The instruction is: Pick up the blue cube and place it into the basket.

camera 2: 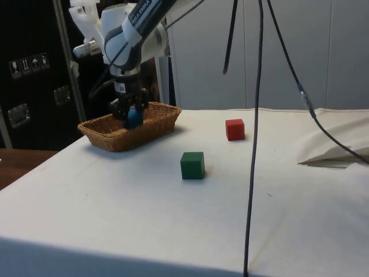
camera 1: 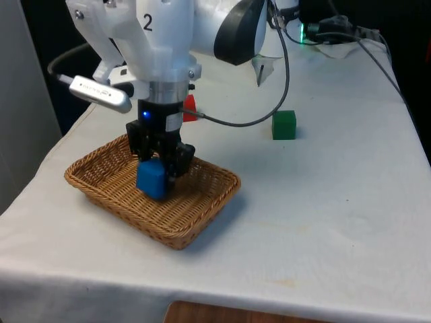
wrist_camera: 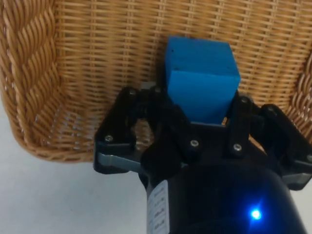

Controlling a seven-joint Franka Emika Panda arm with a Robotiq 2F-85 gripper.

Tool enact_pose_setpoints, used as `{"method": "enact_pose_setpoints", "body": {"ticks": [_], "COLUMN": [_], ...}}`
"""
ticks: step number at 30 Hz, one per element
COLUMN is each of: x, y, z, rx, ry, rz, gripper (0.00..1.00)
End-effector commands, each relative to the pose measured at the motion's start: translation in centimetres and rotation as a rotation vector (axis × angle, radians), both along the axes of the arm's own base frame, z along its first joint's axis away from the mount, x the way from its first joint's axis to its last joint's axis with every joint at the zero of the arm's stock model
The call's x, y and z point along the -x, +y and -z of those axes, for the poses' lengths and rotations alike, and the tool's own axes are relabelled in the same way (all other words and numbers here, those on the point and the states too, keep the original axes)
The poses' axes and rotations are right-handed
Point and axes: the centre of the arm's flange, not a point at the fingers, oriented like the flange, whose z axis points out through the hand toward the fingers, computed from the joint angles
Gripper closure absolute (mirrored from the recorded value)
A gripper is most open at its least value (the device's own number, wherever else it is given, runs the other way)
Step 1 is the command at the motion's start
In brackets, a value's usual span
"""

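Blue cube (camera 1: pixel 151 179) sits low inside the wicker basket (camera 1: pixel 202 219), gripped between the fingers of the gripper (camera 1: pixel 157 169). In the wrist view we see the cube (wrist_camera: pixel 201 80) clamped at its sides, with woven floor beneath it. Whether it already rests on the weave we cannot tell.

Step in hand, as we judge it: the release. To do it well we would open the fingers only once the cube is touching or just above the basket floor, so it does not bounce or tip, then lift straight up, clear of the rim on the robot's side.

Pose: the arm reaches down steeply from above, wrist nearly vertical, gripper (camera 2: pixel 130 112) inside the basket (camera 2: pixel 154 128) near its middle.

A green cube (camera 1: pixel 283 125) and a red cube (camera 2: pixel 234 129) stand on the white cloth (camera 1: pixel 323 202), well apart from the basket.
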Motion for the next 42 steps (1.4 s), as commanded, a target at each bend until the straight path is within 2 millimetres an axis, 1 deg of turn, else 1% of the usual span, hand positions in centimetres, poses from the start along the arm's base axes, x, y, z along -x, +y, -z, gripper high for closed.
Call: {"method": "enact_pose_setpoints", "body": {"ticks": [1,7,8,15,16,17,18,25,27,28,32,33,34,40,41,42], "x": [-0.2,-0.4,-0.4,-0.4,-0.4,-0.4,-0.4,-0.4,-0.4,-0.5,-0.5,-0.6,-0.5,-0.3,-0.4,-0.2], "y": [0.0,0.0,0.0,0.0,0.0,0.0,0.0,0.0,0.0,0.0,0.2,0.1,0.3,0.6,0.4,0.6], "z": [0.3,0.7,0.7,0.6,0.7,0.8,0.8,0.6,-0.3,-1.1,-2.5,-2.2,-3.1,-5.2,-4.9,-5.7], "rx": [-0.002,-0.002,-0.002,0.003,-0.004,-0.004,-0.004,0.002,-0.001,0.000,0.000,-0.002,-0.001,-0.005,-0.008,-0.005], "ry": [-0.007,-0.010,-0.012,-0.010,-0.013,-0.012,-0.012,-0.009,-0.012,-0.015,-0.014,-0.012,-0.012,-0.012,-0.012,-0.013], "rz": [0.011,0.029,0.032,0.034,0.038,0.038,0.038,0.036,0.037,0.037,0.036,0.037,0.037,0.034,0.035,0.033], "gripper": [0.98,0.98,0.85,0.18,0.18,0.02,0.00,0.00,0.00,0.00,0.00,0.00,0.00,0.00,0.00,0.00]}}
